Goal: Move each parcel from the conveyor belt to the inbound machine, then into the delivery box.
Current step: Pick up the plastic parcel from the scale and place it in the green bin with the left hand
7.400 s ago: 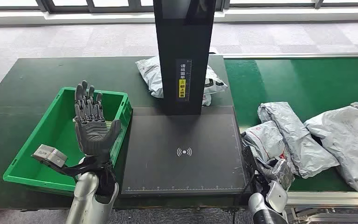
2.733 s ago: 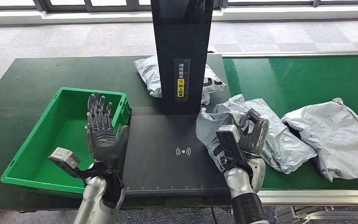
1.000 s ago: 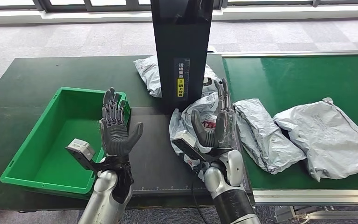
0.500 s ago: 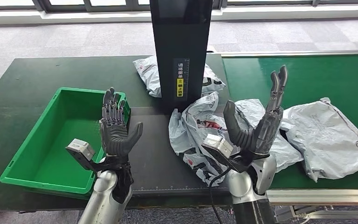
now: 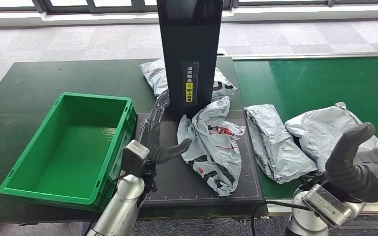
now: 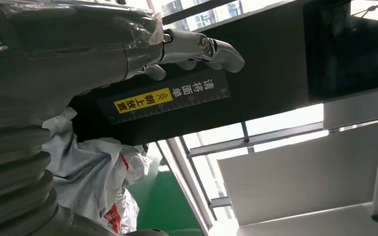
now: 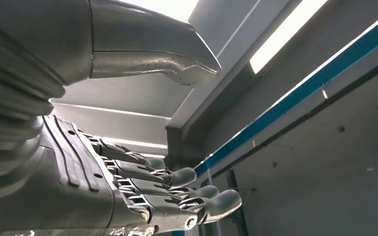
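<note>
left hand (image 5: pixel 158 135) moved beside parcel (image 5: pixel 215 142), fingers apart | right hand (image 5: pixel 362 164) withdrawn, empty, spread

Head view looks down over the table; wrist views (close behind each hand) tilt upward.

Dark green table (image 5: pixel 54 78) carries green delivery box (image 5: pixel 24 189) at 9 o'clock, black inbound machine (image 5: pixel 177 184) at centre, grey parcel (image 5: pixel 153 73) at 12.

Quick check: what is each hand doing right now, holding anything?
Left hand: open, fingers spread beside the crumpled parcel on the inbound machine's platform, holding nothing.
Right hand: open, fingers extended, holding nothing.
</note>
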Controlling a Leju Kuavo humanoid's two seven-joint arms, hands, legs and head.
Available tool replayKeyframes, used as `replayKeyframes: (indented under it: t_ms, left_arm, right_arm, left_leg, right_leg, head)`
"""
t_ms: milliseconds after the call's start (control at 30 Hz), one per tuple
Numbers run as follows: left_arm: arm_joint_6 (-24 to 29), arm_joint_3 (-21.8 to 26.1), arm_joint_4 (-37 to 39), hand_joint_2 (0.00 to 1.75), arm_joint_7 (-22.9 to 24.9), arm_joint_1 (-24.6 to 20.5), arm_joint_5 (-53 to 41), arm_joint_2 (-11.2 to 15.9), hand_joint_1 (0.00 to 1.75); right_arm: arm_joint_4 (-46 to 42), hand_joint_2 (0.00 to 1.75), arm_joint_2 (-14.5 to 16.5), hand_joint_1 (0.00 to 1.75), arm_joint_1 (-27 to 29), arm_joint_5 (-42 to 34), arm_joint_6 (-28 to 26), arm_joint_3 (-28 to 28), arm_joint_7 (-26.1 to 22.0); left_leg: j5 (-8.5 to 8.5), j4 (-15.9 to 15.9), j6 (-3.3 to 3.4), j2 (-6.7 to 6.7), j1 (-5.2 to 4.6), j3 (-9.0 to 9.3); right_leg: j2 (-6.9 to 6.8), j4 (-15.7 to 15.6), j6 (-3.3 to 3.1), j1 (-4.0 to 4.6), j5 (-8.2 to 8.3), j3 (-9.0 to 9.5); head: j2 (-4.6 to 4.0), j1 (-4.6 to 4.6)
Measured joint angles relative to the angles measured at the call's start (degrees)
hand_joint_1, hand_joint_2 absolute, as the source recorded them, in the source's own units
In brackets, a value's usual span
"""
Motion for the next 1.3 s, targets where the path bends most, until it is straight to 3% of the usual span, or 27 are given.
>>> replayKeyframes:
  t_ms: [133,300,467,567,733,1100,1267,1300]
  left_arm:
    - [1.6,-4.0,5.1,1.75,4.9,-5.0,-2.5,-1.4,0.0]
    - [5.1,-13.1,12.8,1.75,10.0,-10.8,1.9,-2.5,0.0]
    - [9.7,-21.5,20.3,1.75,14.5,-14.6,4.5,-2.6,0.0]
    - [12.4,-26.1,24.4,1.75,19.7,-16.6,2.3,-2.7,0.0]
    - [14.3,-32.4,29.0,1.75,25.5,-18.6,-0.7,-2.6,0.0]
    - [16.0,-39.9,34.1,1.75,35.4,-20.9,-5.8,-2.6,0.0]
    - [12.1,-45.1,36.3,1.75,43.6,-21.9,-12.9,-2.6,0.0]
    - [11.2,-46.3,36.6,1.75,44.7,-22.1,-13.7,-2.6,0.1]
  right_arm:
    - [-1.9,1.75,0.0,0.0,0.2,-0.5,0.0,-0.1,-0.1]
    - [-2.7,1.75,0.0,0.0,0.3,0.1,0.0,-0.1,0.0]
    - [-2.8,1.75,0.0,0.0,0.3,0.2,0.0,-0.1,0.0]
    - [-2.9,1.75,0.0,0.0,0.3,0.2,0.0,-0.3,0.0]
    - [-3.4,1.75,0.0,0.0,0.5,0.0,0.0,-1.0,0.0]
    - [-3.7,1.75,0.0,0.0,0.6,-0.5,0.0,-1.0,0.0]
    - [-3.7,1.75,0.0,0.0,0.6,-0.6,0.0,-1.0,0.0]
    - [-3.7,1.75,0.0,0.0,0.6,-0.7,0.0,-1.0,0.0]
  left_leg:
    - [0.04,0.0,0.01,-0.11,0.0,-0.03]
    - [0.06,0.0,0.0,-0.1,0.0,-0.02]
    - [0.04,0.0,0.01,-0.1,0.0,-0.03]
    - [0.04,0.0,0.01,-0.1,0.0,-0.03]
    - [0.04,0.0,0.01,-0.1,0.0,-0.04]
    - [0.04,0.0,0.01,-0.1,0.0,-0.04]
    - [0.04,0.0,0.01,-0.1,0.0,-0.03]
    - [0.04,0.0,0.01,-0.11,0.0,-0.03]
  right_leg:
    - [-0.16,0.0,0.01,0.02,0.01,0.07]
    - [-0.1,0.0,0.05,0.0,0.05,0.07]
    - [-0.11,0.0,0.05,0.0,0.05,0.06]
    - [-0.11,0.0,0.06,0.0,0.05,0.05]
    - [-0.11,0.0,0.06,0.0,0.05,0.06]
    - [-0.11,0.0,0.06,0.0,0.05,0.06]
    - [-0.11,0.0,0.06,0.0,0.05,0.07]
    - [-0.11,0.0,0.06,0.0,0.05,0.07]
  head:
    - [0.0,0.02]
    - [0.0,0.02]
    - [0.0,0.01]
    - [0.0,0.01]
    - [0.0,0.02]
    - [0.0,0.02]
    - [0.0,0.02]
    - [0.0,0.02]
